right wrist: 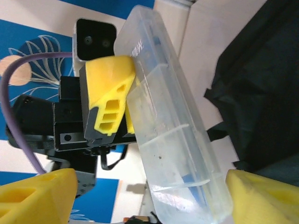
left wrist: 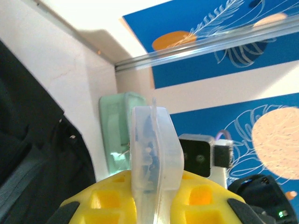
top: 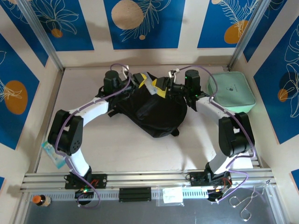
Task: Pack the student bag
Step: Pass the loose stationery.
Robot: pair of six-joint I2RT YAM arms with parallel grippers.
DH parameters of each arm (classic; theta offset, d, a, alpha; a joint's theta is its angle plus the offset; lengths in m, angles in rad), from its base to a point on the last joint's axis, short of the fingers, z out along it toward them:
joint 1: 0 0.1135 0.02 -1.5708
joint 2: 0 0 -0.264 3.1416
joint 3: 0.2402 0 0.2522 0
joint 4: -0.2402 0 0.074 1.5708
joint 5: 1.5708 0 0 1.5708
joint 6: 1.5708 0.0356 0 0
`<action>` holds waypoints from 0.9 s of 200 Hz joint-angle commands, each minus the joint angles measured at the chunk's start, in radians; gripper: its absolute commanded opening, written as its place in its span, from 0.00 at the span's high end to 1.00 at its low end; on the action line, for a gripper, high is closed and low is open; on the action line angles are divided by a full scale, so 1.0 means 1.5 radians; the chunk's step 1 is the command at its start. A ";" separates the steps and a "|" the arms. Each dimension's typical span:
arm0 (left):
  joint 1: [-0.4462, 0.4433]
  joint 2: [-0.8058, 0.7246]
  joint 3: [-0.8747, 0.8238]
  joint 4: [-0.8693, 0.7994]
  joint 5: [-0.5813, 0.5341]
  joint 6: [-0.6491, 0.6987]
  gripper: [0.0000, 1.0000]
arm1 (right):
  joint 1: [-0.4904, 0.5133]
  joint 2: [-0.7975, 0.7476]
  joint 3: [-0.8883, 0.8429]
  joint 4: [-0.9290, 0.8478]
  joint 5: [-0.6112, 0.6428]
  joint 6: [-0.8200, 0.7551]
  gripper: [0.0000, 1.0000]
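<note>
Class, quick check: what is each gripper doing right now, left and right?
Left gripper: closed on the clear case.
Right gripper: open, the case's end between its fingers.

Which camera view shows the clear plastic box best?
The right wrist view: the clear plastic box shows its long side there, gripped by the left hand. The left wrist view shows the box edge-on; from the top it is small.

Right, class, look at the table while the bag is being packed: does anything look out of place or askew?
Only the clear plastic case: the left tool grips it, lifted off the table at the student bag's far edge, not yet inside. The mint-green pouch lies flat at the rear right, and nothing looks spilled or damaged.
</note>
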 commanded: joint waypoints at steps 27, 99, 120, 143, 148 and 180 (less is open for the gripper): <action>0.005 -0.016 -0.031 0.128 -0.043 -0.071 0.93 | 0.017 0.040 0.016 0.122 -0.015 0.103 0.31; 0.007 -0.023 -0.070 0.124 -0.047 -0.061 0.84 | 0.016 0.044 0.039 0.077 -0.004 0.101 0.70; 0.011 -0.026 -0.090 0.121 -0.046 -0.051 0.75 | 0.011 0.048 0.031 0.071 0.000 0.105 0.81; 0.018 -0.047 -0.115 0.063 -0.061 0.007 0.45 | 0.003 0.046 0.013 0.060 0.005 0.106 0.86; 0.020 -0.055 -0.119 0.034 -0.069 0.032 0.40 | 0.001 0.044 0.009 0.048 0.007 0.100 0.87; 0.012 -0.082 -0.081 -0.226 -0.136 0.241 0.26 | -0.024 0.013 -0.020 -0.082 0.043 0.032 0.89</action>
